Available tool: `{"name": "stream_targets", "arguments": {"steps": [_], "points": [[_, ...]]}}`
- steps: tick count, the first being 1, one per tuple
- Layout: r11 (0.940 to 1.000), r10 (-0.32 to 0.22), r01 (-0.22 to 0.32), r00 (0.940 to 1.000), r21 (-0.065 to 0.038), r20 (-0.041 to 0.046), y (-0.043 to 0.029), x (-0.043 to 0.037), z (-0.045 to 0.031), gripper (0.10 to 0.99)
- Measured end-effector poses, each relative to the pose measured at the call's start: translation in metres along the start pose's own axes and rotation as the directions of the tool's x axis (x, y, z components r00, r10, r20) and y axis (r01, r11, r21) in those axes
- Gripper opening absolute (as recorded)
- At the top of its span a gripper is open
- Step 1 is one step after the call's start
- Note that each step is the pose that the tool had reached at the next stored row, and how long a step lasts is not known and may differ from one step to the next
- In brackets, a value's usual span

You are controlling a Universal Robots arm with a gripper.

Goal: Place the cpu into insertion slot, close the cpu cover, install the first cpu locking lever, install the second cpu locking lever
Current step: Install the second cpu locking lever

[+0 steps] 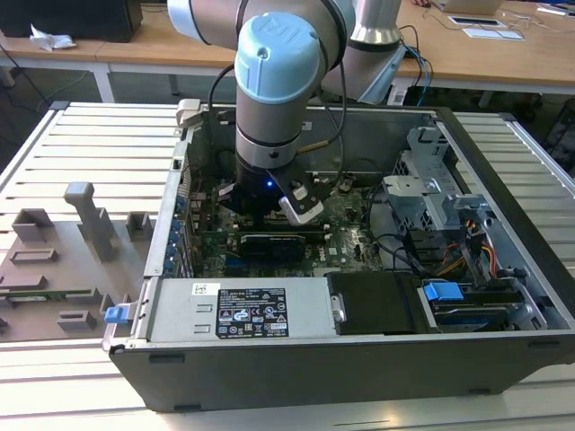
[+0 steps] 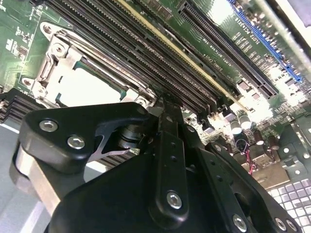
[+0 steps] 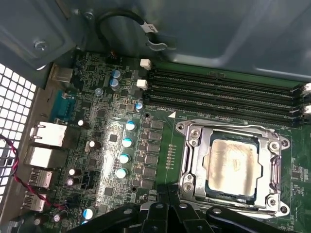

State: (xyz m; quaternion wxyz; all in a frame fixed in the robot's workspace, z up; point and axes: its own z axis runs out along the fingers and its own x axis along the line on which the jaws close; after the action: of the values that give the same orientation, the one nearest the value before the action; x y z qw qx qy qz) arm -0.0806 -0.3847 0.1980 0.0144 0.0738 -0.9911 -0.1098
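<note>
In the exterior view, a grey slatted table (image 1: 81, 144) carries moulded grey fixtures (image 1: 63, 260) on the exterior view's left. To their right stands an open computer case (image 1: 359, 359) of dark sheet metal. The arm (image 1: 278, 81), with its smooth pale-blue cap, reaches down into the case over the green circuit board (image 1: 350, 242), and the gripper (image 1: 269, 202) sits low above it. The pincer is clenched, with nothing in it.

In the first wrist view, shiny round capacitors (image 3: 125, 143) stand at about nine o'clock of the socket. The cpu (image 3: 232, 165), a flat square with a pale, dull metal face, lies seated in the insertion slot (image 3: 210, 187), whose dark edge frames it. Being square, it has no long axis; its face points up off the board. The cpu cover (image 3: 194, 160), a thin silvery frame with a square window, lies flat around the chip. Long black memory slots (image 3: 218, 92) run at twelve o'clock of it.

In the second wrist view, the black, bolted gripper linkage (image 2: 167, 160) stands near the socket.
</note>
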Motion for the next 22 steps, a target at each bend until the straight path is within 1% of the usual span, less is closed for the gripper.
{"name": "stream_targets", "arguments": {"steps": [2, 3, 4, 7, 8, 12, 14, 15, 16, 17, 18, 19, 20, 21, 22], "points": [[1.0000, -0.001, 0.001, 1.0000, 0.000, -0.0045, -0.0011, -0.0015, 0.0031, 0.106], [1.0000, -0.002, 0.002, 1.0000, 0.000, -0.0056, -0.0015, -0.0023, 0.0047, 0.106], [1.0000, -0.003, 0.003, 1.0000, 0.000, -0.0056, -0.0014, -0.0025, 0.0048, 0.106], [1.0000, -0.004, 0.004, 1.0000, -0.002, -0.0040, -0.0006, -0.0026, 0.0012, 0.106], [1.0000, -0.005, 0.005, 1.0000, -0.001, -0.0048, 0.0003, -0.0025, -0.0033, 0.106], [1.0000, -0.005, 0.005, 1.0000, -0.001, -0.0049, 0.0027, -0.0025, -0.0122, 0.106], [1.0000, -0.004, 0.004, 1.0000, 0.002, -0.0053, 0.0059, -0.0039, -0.0128, 0.106], [0.9995, -0.003, 0.003, 0.9999, 0.032, -0.0098, 0.0159, -0.0062, -0.0111, 0.106], [0.9978, -0.001, 0.002, 0.9999, 0.066, -0.0147, 0.0229, -0.0076, -0.0096, 0.106], [0.9941, 0.002, 0.001, 0.9998, 0.108, -0.0210, 0.0299, -0.0090, -0.0081, 0.106], [0.9905, 0.004, 0.000, 0.9997, 0.137, -0.0251, 0.0344, -0.0099, -0.0071, 0.106], [0.9846, 0.007, -0.001, 0.9995, 0.175, -0.0303, 0.0408, -0.0111, -0.0056, 0.106], [0.9797, 0.008, -0.001, 0.9994, 0.201, -0.0339, 0.0455, -0.0123, -0.0046, 0.106], [0.9759, 0.010, -0.002, 0.9993, 0.218, -0.0365, 0.0499, -0.0137, -0.0037, 0.106], [0.9739, 0.011, -0.002, 0.9992, 0.227, -0.0378, 0.0523, -0.0153, -0.0031, 0.106]]}}
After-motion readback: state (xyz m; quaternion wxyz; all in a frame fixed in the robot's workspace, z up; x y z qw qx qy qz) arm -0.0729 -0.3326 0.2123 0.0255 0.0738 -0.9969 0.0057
